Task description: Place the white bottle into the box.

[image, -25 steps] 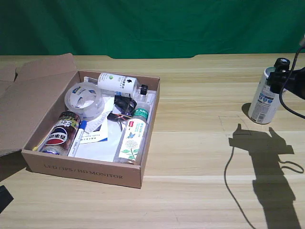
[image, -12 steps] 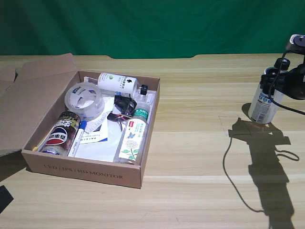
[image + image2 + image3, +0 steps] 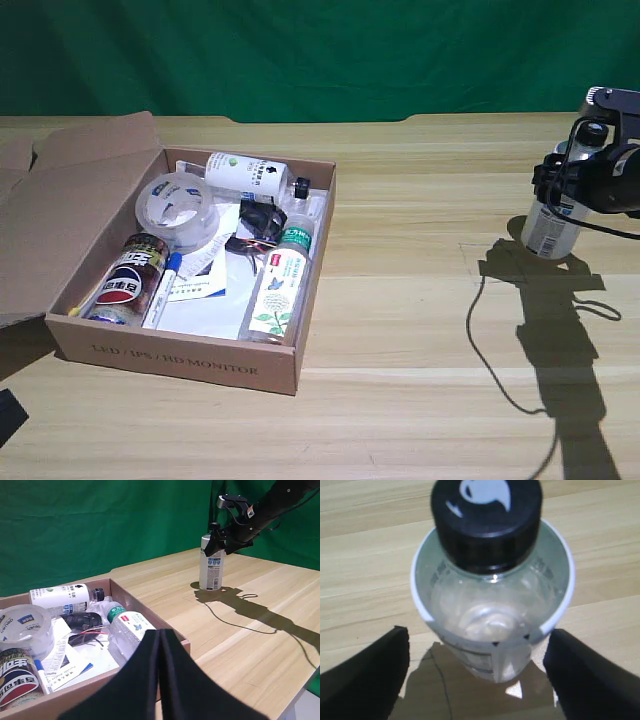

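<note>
The white bottle [image 3: 549,229] stands upright on the table at the exterior view's far right, well away from the box [image 3: 180,356]. My right gripper [image 3: 566,186] sits around the bottle's upper part and its black cap still shows in that view. In the right wrist view I look down on the black cap [image 3: 486,521] and the bottle's shoulder [image 3: 492,610]. My gripper [image 3: 477,637] is open, one dark finger [image 3: 367,677] on each side of the bottle with a gap to it. The left wrist view shows the bottle [image 3: 210,571] under the gripper [image 3: 223,536].
The open cardboard box holds a smaller white bottle with a green logo [image 3: 245,175], a tape roll [image 3: 178,208], a cola can [image 3: 128,280], a clear green-capped bottle [image 3: 280,285], a marker and papers. A cable [image 3: 480,340] hangs from the right arm. The parked left gripper [image 3: 160,680] stays near the box.
My right gripper has moved toward the exterior view's left and come down over the bottle's top. The bottle has stayed in place.
</note>
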Robot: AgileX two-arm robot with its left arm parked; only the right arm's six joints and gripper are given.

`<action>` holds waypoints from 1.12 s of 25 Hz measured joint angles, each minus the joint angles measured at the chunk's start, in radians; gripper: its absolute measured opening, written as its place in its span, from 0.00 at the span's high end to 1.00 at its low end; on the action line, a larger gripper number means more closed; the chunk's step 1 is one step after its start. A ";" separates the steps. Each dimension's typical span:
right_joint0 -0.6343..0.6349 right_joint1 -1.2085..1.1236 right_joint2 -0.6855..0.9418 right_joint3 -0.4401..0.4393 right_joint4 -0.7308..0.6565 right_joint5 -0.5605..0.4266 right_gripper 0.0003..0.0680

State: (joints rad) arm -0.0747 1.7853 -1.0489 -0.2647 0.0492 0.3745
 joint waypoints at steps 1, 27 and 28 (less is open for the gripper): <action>0.000 0.008 -0.003 0.000 -0.002 0.000 0.02; -0.019 0.152 -0.018 -0.005 -0.136 -0.064 0.26; -0.012 0.146 -0.018 -0.012 -0.121 -0.065 0.26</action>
State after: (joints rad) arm -0.0865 1.9308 -1.0672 -0.2770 -0.0716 0.3096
